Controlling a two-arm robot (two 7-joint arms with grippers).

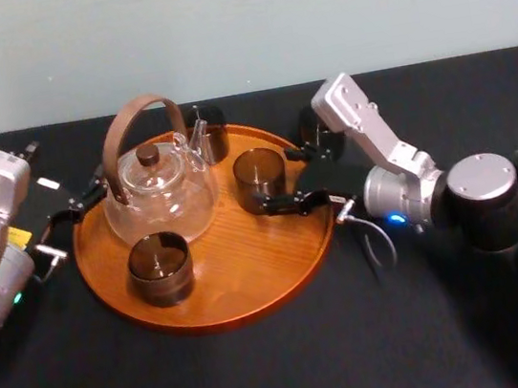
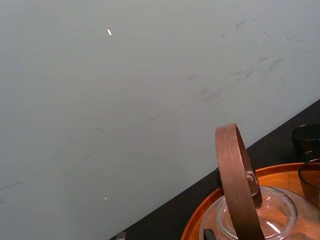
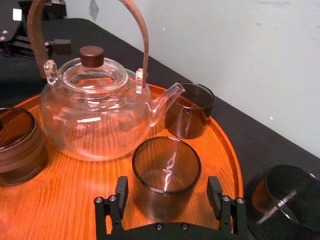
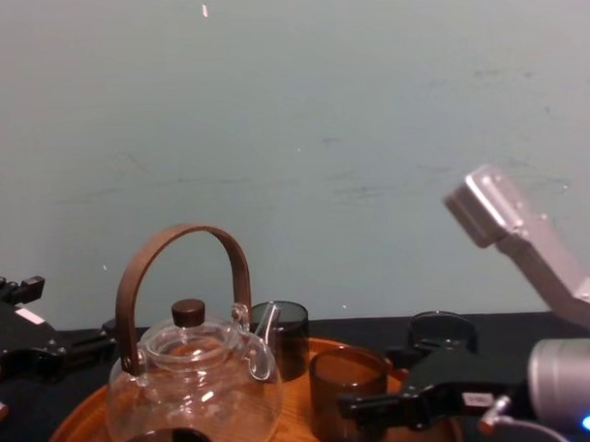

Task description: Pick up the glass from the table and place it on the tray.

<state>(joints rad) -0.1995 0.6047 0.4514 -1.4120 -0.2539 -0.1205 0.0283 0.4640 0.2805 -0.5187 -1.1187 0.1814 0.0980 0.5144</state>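
- Glass (image 3: 166, 170): a dark smoky one, standing upright on the tray (image 1: 250, 268), on its right-hand part and pretty close to the rim there.
- Right end effector (image 3: 168, 193) is right at it, reaching in low from the right across the tray's edge. Its fingers (image 3: 121, 194) are spread apart, with the glass sitting between them, one on each side.
- Going by the right wrist view, there's a sliver of gap on both sides, so it's bracketing the glass, not squeezing it.
- The base looks flat on the wood as far as I can see, not tipped.
- The clear teapot (image 1: 158, 197) with the bent brown handle (image 1: 138, 102) is just left of the glass. Its spout (image 3: 165, 97) points toward the back right.
- Two more on the tray: a front tumbler (image 1: 160, 268) at the front left, near the teapot's belly, and a back tumbler (image 1: 210, 133) just behind the spout.
- A fourth tumbler (image 3: 290, 197) is off the tray, on the black worktop (image 1: 265, 376) just past the tray's back-right rim, next to the right arm.
- Left end effector (image 1: 74, 212) sits by the tray's left rim, beside the teapot, holding nothing. The tips peeking into the left wrist view are well apart, so that one's spread too.
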